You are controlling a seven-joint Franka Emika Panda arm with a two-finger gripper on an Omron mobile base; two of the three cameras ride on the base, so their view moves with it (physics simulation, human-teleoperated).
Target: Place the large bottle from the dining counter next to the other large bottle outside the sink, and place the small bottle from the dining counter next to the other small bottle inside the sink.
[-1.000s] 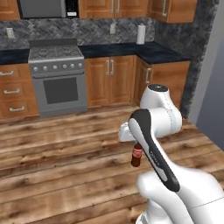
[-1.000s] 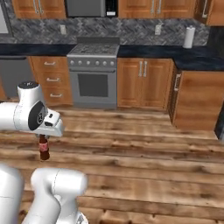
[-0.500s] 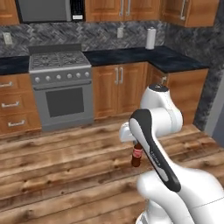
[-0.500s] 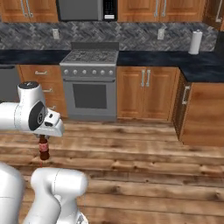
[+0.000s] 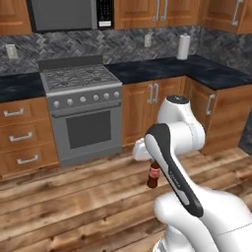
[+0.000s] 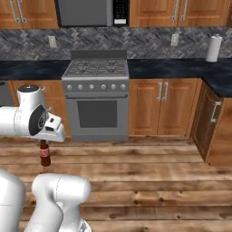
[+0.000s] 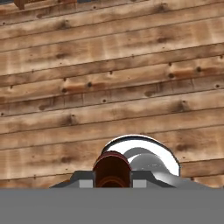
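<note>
Hanging upright from the gripper (image 6: 44, 144), the small bottle from the dining counter (image 6: 44, 154) was carried in the air above the wooden plank floor (image 6: 149, 172), its neck caught between the closed-in fingers and its dark-brown body with the red label dangling below the hand. In the left base view the same bottle (image 5: 153, 175) showed just beside the arm's dark-striped forearm, under the gripper (image 5: 153, 162), with nothing beneath it but floorboards. The hand view looked straight down the bottle (image 7: 112, 169): its dark round top sat between the two fingertips (image 7: 82, 179), which pressed against it from either side, and a pale rounded shape lay just behind it, over the planks (image 7: 109, 87). Ahead of the robot stood a steel range (image 5: 81, 110) with a row of knobs and a dark oven window, set between orange-brown wood cabinets (image 5: 150, 110) under a black marbled worktop (image 5: 162, 69). A microwave (image 5: 66, 14) hung above the range against a grey herringbone backsplash (image 6: 149, 38), and a white paper-towel roll (image 5: 183, 47) stood on the worktop near the corner. The bottle was well apart from the range and cabinets.
</note>
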